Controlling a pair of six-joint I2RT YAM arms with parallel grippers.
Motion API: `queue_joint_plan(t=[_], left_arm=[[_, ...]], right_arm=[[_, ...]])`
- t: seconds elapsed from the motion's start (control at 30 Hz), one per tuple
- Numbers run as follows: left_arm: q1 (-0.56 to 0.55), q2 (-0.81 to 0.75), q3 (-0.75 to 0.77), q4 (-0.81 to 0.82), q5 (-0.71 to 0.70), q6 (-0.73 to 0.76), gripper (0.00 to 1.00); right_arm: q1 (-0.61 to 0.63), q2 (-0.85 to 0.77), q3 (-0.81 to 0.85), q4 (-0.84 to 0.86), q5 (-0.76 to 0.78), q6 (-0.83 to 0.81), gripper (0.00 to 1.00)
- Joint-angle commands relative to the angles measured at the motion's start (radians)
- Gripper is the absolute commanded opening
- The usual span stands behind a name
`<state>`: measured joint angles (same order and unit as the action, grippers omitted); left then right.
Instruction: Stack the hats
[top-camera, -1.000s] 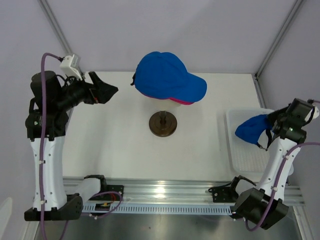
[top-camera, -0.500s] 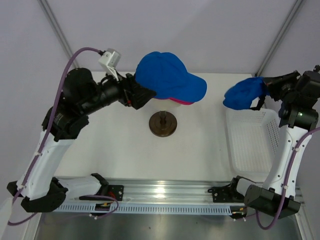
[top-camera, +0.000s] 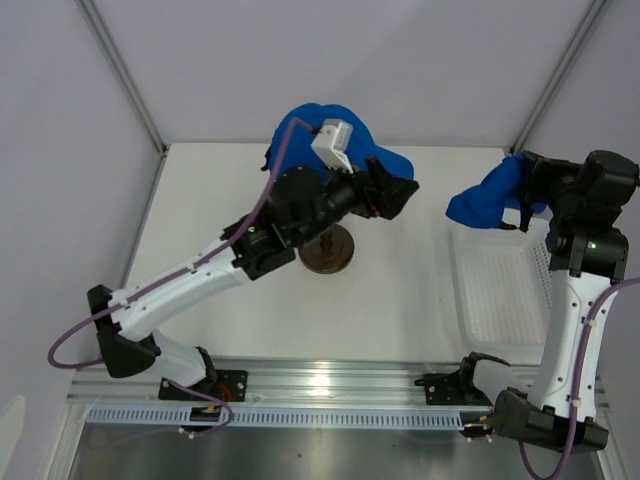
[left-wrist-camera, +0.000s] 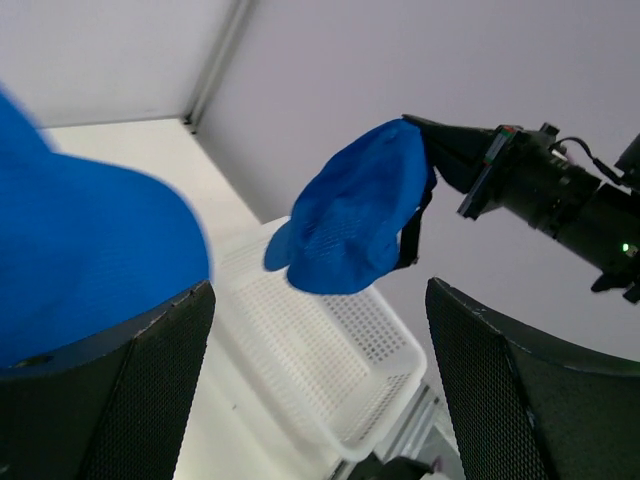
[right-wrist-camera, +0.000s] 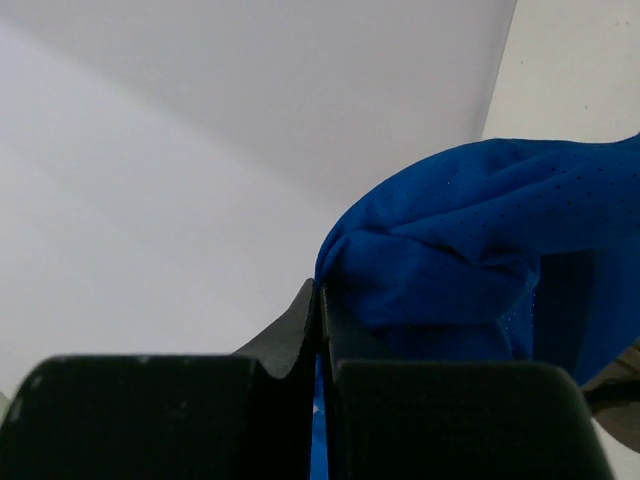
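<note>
Right gripper (right-wrist-camera: 320, 300) pinched shut on loose blue cap (left-wrist-camera: 355, 215) fabric, left gripper (top-camera: 395, 193) gaping empty by perched blue cap (top-camera: 300, 125): thin pinch may slip, crowding arms could dislodge either.

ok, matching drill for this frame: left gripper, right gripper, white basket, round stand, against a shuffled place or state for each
1. left gripper
2. right gripper
3. white basket
4. dark round stand

A. shut on a blue cap
B. centre of the table
C. open, beside the stacked blue cap
D. right edge of the table

Pairs: 1-C, 2-A, 3-D, 4-B
</note>
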<state>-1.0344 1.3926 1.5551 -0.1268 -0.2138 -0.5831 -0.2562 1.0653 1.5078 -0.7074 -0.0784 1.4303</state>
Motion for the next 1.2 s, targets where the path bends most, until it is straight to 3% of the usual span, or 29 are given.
queue_joint_plan(t=[0.0, 0.2, 0.4, 0.5, 0.7, 0.83, 1.0, 1.17], left_arm=[[-0.071, 0.075, 0.097, 0.184, -0.055, 0.049, 0.89], [-0.164, 0.18, 0.064, 0.312, -0.168, 0.074, 0.88], [-0.182, 0.247, -0.119, 0.562, -0.161, -0.012, 0.86], [-0.193, 0.282, -0.141, 0.654, -0.151, -0.067, 0.86], [-0.259, 0.376, -0.207, 0.953, -0.167, -0.009, 0.86], [-0.297, 0.398, -0.254, 1.053, -0.242, -0.009, 0.86], [-0.349, 0.457, -0.205, 1.029, -0.378, 0.0, 0.88], [-0.351, 0.522, -0.086, 0.851, -0.415, -0.082, 0.89]], right_arm=[[0.006, -0.079, 0.046, -0.027, 0.133, 0.15, 0.0], [0.002, -0.116, 0.094, -0.073, 0.304, 0.113, 0.0], [0.017, -0.146, 0.029, -0.063, 0.334, 0.087, 0.0], [0.02, -0.16, -0.007, -0.09, 0.353, 0.111, 0.0], [0.02, -0.166, -0.047, -0.101, 0.338, 0.173, 0.0], [0.015, -0.171, -0.07, -0.118, 0.345, 0.212, 0.0], [0.011, -0.183, -0.106, -0.142, 0.327, 0.283, 0.0], [0.011, -0.197, -0.141, -0.138, 0.272, 0.346, 0.0]])
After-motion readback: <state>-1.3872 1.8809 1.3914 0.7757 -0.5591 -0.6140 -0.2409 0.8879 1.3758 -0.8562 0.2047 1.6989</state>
